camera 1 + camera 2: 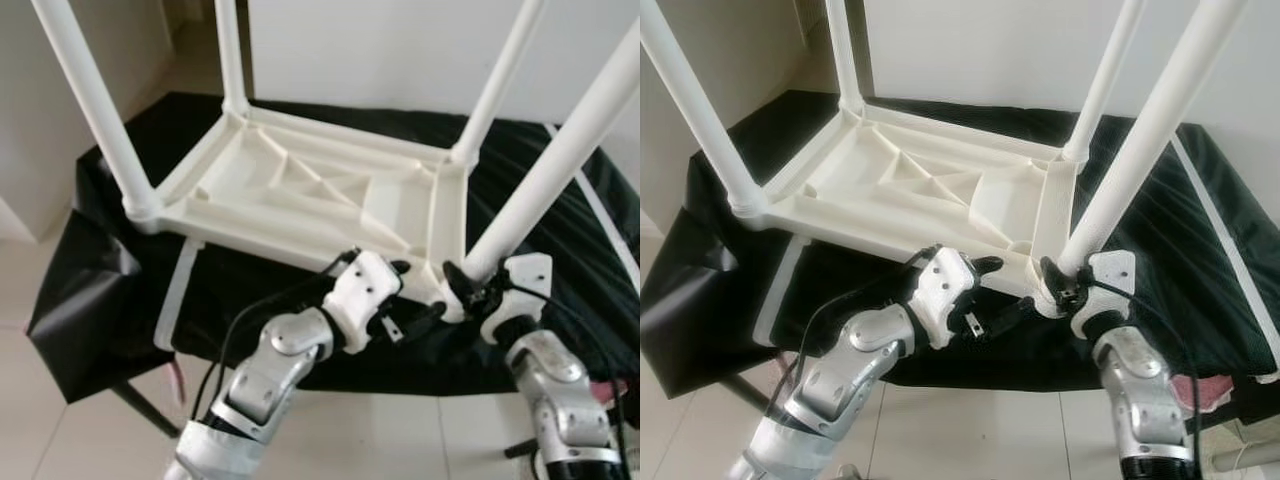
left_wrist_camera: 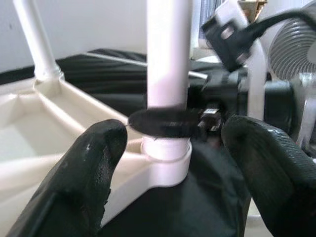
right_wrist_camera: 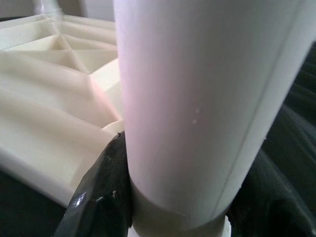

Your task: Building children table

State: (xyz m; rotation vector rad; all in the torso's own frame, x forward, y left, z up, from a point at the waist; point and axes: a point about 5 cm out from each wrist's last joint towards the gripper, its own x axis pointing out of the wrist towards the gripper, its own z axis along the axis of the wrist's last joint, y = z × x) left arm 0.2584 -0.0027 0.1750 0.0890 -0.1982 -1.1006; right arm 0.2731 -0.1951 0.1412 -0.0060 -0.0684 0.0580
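Here the white children's table (image 1: pixel 300 190) lies upside down on a black cloth (image 1: pixel 90 300) that drapes a low stand, its ribbed underside facing up and its four legs pointing up and fanning slightly outward. Its long axis runs left to right across the cloth. On the table's left, the cloth falls off its support to pale floor (image 1: pixel 40 400), and a white strip (image 1: pixel 178 290) hangs over that front edge below the near-left leg (image 1: pixel 95 105). Black cloth shows on all sides of the table, with a white wall (image 1: pixel 400 50) behind.

The left gripper (image 1: pixel 425 312) sits at the table's near edge, just left of the near-right leg (image 1: pixel 560 160), fingers (image 2: pixel 84 168) spread and touching nothing, aimed at that leg's socket. The right gripper (image 1: pixel 462 285) is at the foot of the same leg, its fingers (image 3: pixel 101 197) pinching the leg just above the socket.
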